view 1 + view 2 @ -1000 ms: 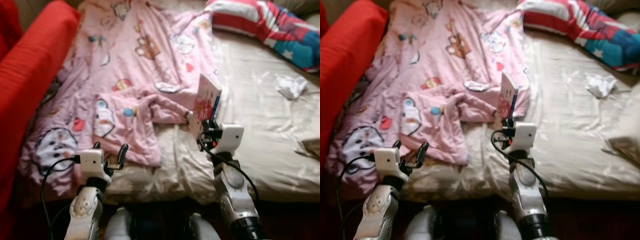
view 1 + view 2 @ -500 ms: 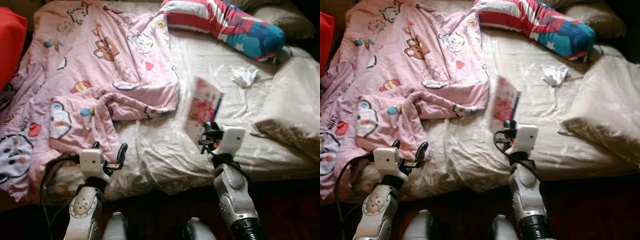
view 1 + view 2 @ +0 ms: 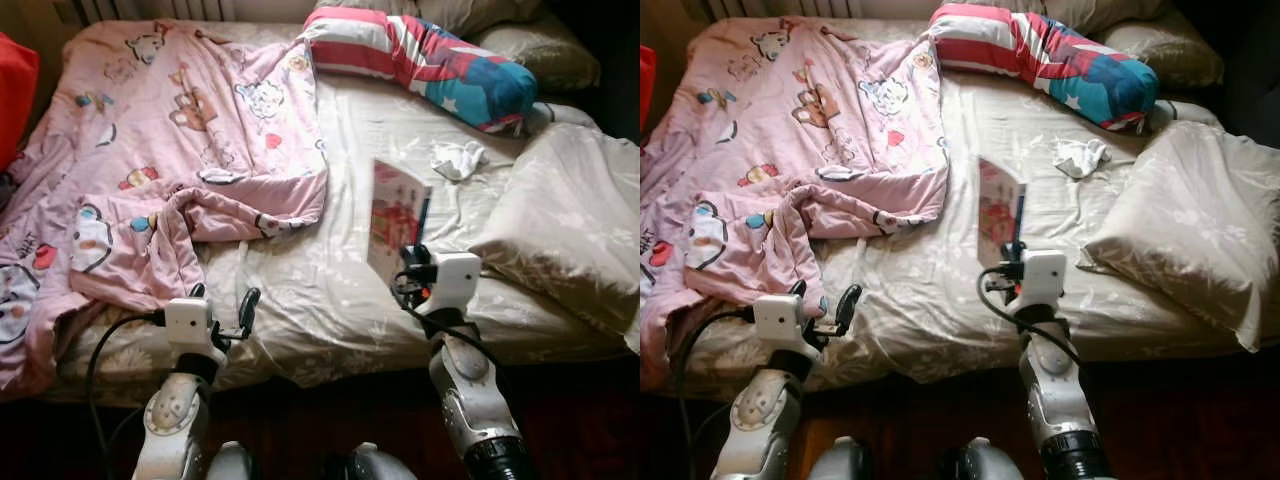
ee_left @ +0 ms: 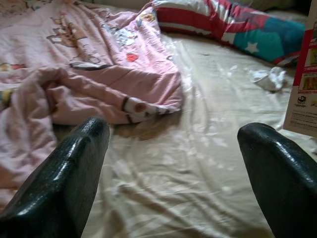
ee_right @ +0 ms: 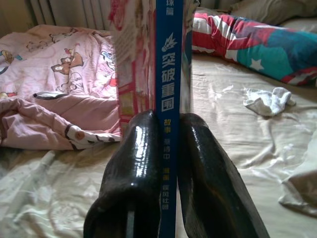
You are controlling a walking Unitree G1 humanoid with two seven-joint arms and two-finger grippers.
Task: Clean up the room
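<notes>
The right pincer (image 5: 166,163) is clamped on a book (image 3: 397,220), holding it upright by its blue spine above the bed (image 3: 330,300), just past the edge of the pink blanket (image 3: 190,130). The left pincer (image 4: 173,168) hangs wide apart over the sheet near the blanket's folded corner. A white sock (image 3: 455,158) lies near the striped pillow (image 3: 420,60)

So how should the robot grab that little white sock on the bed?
Best guess: pinch the raised middle of the sock from straight above. It lies crumpled in a small heap on the sheet, with folds sticking up and no firm edge to slide under. The left gripper is open and free; the right gripper holds a book.
</notes>
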